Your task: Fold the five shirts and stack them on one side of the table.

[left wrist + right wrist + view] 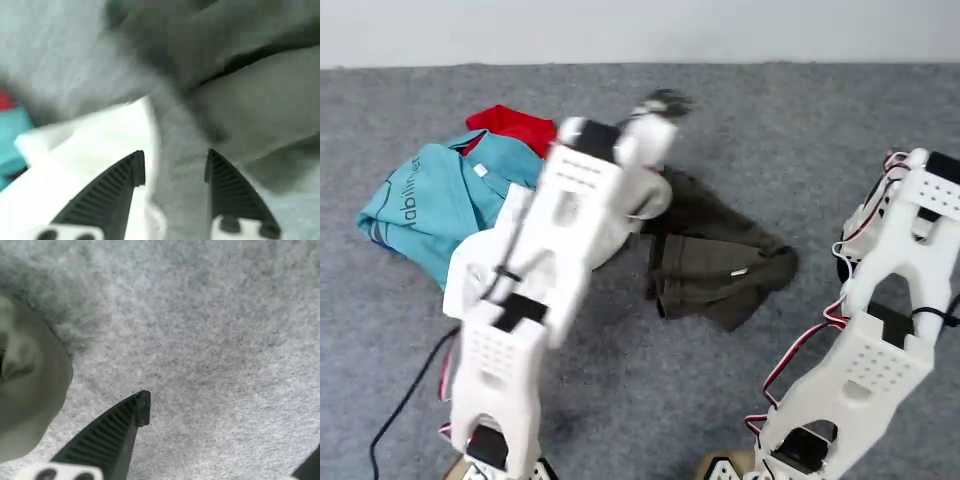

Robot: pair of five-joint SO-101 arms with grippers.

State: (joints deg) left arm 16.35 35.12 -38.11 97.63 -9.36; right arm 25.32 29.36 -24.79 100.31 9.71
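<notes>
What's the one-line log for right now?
left jaws: open above white shirt, olive shirt | right jaws: open above table

Lit brightly and evenly from above across the grey table [800,150]. Kept shadows soft and faint: a shallow dark rim under the olive shirt [720,265] at centre frame and under the teal shirt [430,200] at upper left. Washed the white cloth [75,165] in the left wrist view nearly to flat white. Sank the olive folds there into dark creases. Dimmed the table slightly just beside the olive shirt in the right wrist view. Picked out the ribs of the black left tool [175,160] in a dull sheen.
</notes>
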